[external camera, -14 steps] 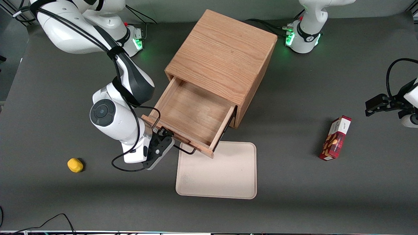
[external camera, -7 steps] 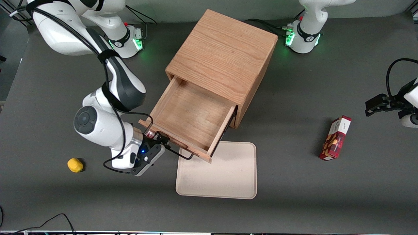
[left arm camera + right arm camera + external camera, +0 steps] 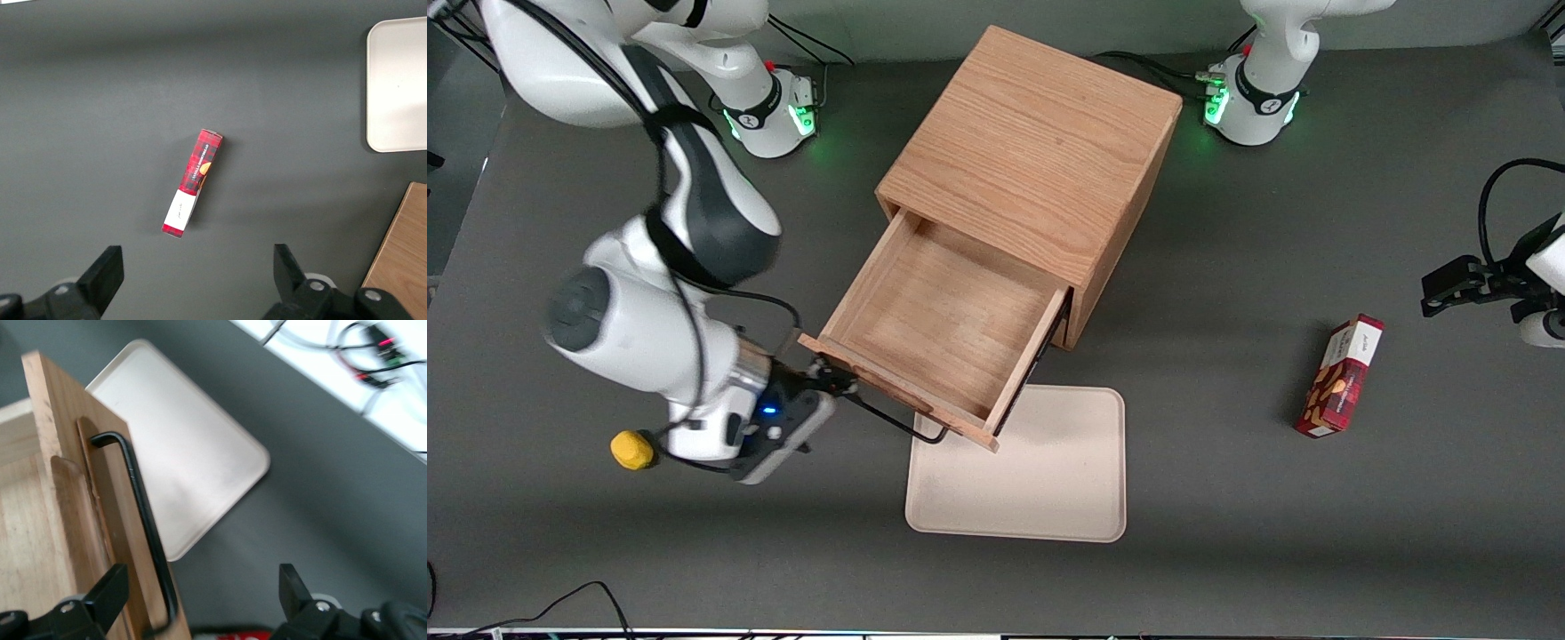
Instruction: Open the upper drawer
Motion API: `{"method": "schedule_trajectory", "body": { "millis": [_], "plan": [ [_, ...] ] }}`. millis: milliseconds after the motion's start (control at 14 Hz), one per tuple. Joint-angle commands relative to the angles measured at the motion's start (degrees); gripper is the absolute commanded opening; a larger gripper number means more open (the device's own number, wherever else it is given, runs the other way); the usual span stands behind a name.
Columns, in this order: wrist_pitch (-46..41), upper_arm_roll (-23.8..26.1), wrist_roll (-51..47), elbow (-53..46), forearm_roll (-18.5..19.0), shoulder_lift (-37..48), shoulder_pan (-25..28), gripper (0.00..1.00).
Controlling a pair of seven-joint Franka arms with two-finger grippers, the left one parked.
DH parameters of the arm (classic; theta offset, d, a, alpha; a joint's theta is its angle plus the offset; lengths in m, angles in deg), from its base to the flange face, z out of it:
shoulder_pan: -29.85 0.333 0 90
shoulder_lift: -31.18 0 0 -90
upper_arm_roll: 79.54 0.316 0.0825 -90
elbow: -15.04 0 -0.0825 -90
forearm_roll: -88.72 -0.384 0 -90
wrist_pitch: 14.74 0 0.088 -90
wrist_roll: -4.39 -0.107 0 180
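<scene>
Upper drawer (image 3: 941,331) pulled well out of the wooden cabinet (image 3: 1032,169), front overhanging a cream tray (image 3: 1032,480), gripper (image 3: 829,382) beside the black wire handle (image 3: 143,520) (fingers spread apart, not clasping it), yellow object (image 3: 631,449) near the working arm.

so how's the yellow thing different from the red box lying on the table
The yellow object is small, rounded and plain; the red box is long, flat-sided and printed. The yellow object lies toward the working arm's end, well left of and below the gripper, which sits at the upper drawer handle; the red box lies toward the parked arm's end. Both rest on the table.
</scene>
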Motion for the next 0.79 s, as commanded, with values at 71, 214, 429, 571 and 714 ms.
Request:
{"method": "schedule_trajectory", "body": {
  "millis": [71,214,429,571,714],
  "plan": [
    [-0.5,-2.4,1.2,13.6,5.2,14.6,-8.7,1.0],
    [-2.8,-2.6,0.8,15.3,7.3,16.8,-11.0,1.0],
    [-13.3,-3.4,-8.1,15.5,7.3,21.1,-12.6,1.0],
    [-17.5,-3.4,-21.0,17.5,6.8,25.3,-12.7,1.0],
    [-20.4,-3.4,-34.3,21.3,-0.8,30.5,-14.4,1.0]
  ]
}}
